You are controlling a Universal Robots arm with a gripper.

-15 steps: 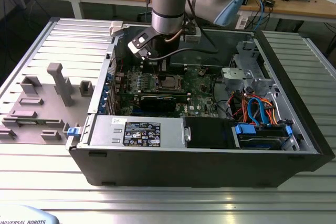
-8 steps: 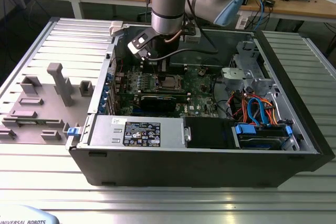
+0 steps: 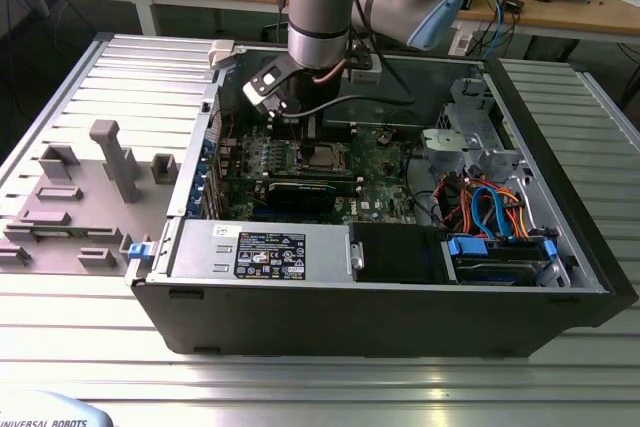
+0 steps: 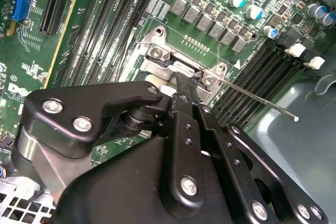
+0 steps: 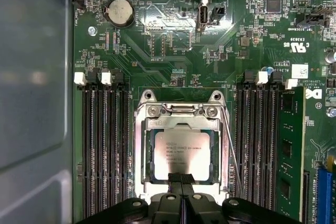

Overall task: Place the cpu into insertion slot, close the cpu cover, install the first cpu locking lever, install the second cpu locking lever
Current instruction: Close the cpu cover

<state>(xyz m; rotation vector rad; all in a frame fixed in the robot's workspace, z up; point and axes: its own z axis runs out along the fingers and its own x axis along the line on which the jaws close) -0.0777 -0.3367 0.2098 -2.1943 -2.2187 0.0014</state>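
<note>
The cpu (image 5: 182,154), a silvery square chip, lies in the insertion slot (image 5: 149,181) on the green board. The cpu cover (image 5: 139,150), a silver frame, lies down around it. My gripper (image 5: 181,178) is shut, its two black fingers pressed together with nothing between them, the tips at the cpu's edge. In the second wrist view the gripper (image 4: 185,85) touches the cover's free end. One thin locking lever (image 4: 262,103) sticks out free beside the socket, and runs along the socket's side (image 5: 233,156). In the exterior view the gripper (image 3: 303,135) hangs just over the cpu (image 3: 326,155).
Long black memory slots (image 5: 102,150) flank the socket on both sides, one holding a green module (image 5: 290,150). The open computer case (image 3: 560,197) walls in the board. A black graphics card (image 3: 300,192) and power supply (image 3: 260,247) lie toward the case front.
</note>
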